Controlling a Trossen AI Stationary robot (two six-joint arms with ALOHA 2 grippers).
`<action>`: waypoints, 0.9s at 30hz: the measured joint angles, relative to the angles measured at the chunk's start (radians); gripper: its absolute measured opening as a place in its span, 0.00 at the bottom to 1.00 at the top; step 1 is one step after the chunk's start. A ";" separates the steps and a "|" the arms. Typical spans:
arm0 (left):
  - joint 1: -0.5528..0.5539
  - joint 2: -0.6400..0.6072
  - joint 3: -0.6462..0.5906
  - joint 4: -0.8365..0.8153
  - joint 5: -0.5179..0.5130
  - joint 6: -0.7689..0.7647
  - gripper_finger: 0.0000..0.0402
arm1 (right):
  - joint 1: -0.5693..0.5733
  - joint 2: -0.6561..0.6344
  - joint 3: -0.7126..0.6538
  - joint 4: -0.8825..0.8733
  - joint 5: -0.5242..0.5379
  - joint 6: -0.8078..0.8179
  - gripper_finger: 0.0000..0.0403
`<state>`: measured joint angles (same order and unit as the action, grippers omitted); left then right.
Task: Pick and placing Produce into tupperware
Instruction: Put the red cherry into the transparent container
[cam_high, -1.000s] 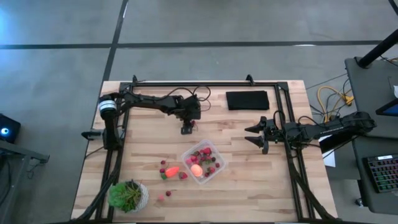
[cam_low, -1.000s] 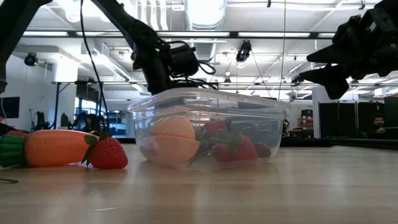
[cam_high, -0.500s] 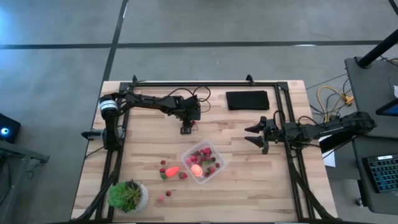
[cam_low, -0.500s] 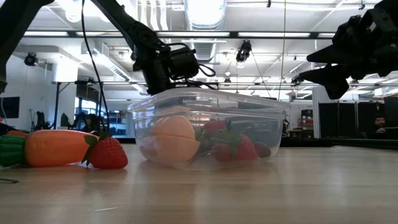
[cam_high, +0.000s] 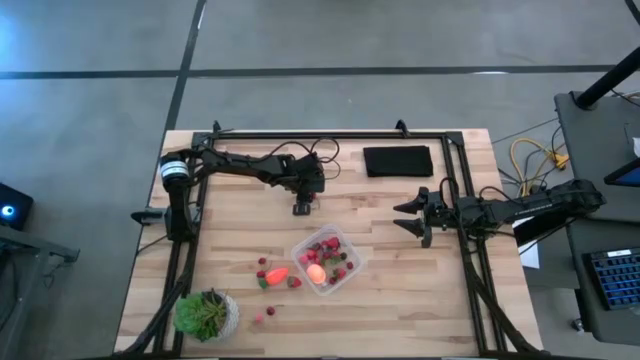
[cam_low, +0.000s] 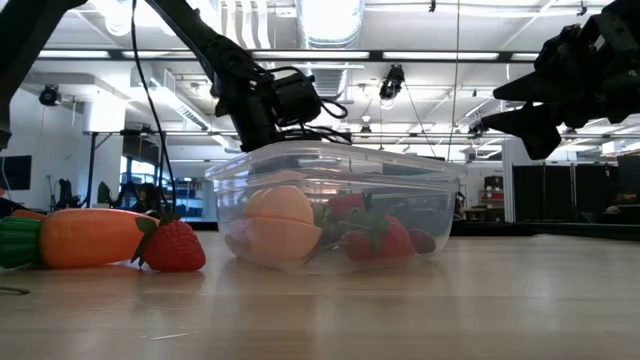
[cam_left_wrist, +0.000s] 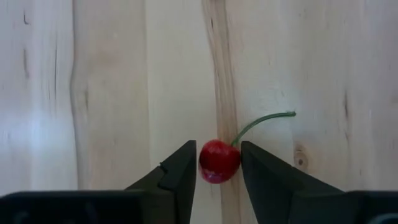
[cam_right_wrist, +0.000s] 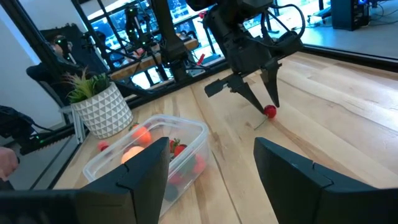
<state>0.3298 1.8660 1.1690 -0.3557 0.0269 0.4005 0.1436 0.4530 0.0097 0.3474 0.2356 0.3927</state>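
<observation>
Closing around a small red cherry with a thin green stem (cam_left_wrist: 219, 162), the left gripper (cam_left_wrist: 217, 167) stands low over the far middle of the pale wooden worktop (cam_high: 400, 290). Its two dark fingers (cam_left_wrist: 177, 171) sit on either side of the fruit with almost no gap, so they look nearly shut on it, but I cannot tell whether they already press it firmly; the cherry rests on the wood. The stem curves away from the fingers, so it should not be caught in the grip. The small clear square plastic tupperware with rounded corners (cam_high: 345, 272) lies nearer, around the middle of the worktop, well apart from the cherry, so I judge that a lift and a carry toward the near side are needed next. Inside it are a round pink-orange fruit (cam_low: 280, 225) and several red strawberry pieces (cam_low: 385, 240). Just left of it, outside, lie an orange carrot-like piece with a green end (cam_low: 85, 238) and one more red strawberry (cam_low: 175, 248) touching it. The right gripper (cam_high: 413, 214) waits at the right side, raised off the worktop, its fingers spread apart and holding nothing. A leafy green potted plant (cam_high: 205, 314) stands at the near left corner and a flat black rectangular pad (cam_high: 398, 160) lies at the far side, both out of the way.
</observation>
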 joint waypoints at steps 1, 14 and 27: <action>0.000 0.000 0.000 0.000 0.000 0.000 0.28 | 0.000 0.000 0.000 0.000 0.000 0.000 0.56; -0.002 0.013 -0.013 0.009 0.005 -0.002 0.28 | 0.000 0.000 0.000 0.000 0.000 0.000 0.56; -0.003 0.013 -0.013 0.005 0.003 -0.005 0.15 | 0.000 0.000 0.000 0.000 0.000 0.000 0.56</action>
<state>0.3271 1.8786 1.1561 -0.3511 0.0296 0.3954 0.1436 0.4530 0.0097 0.3473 0.2356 0.3924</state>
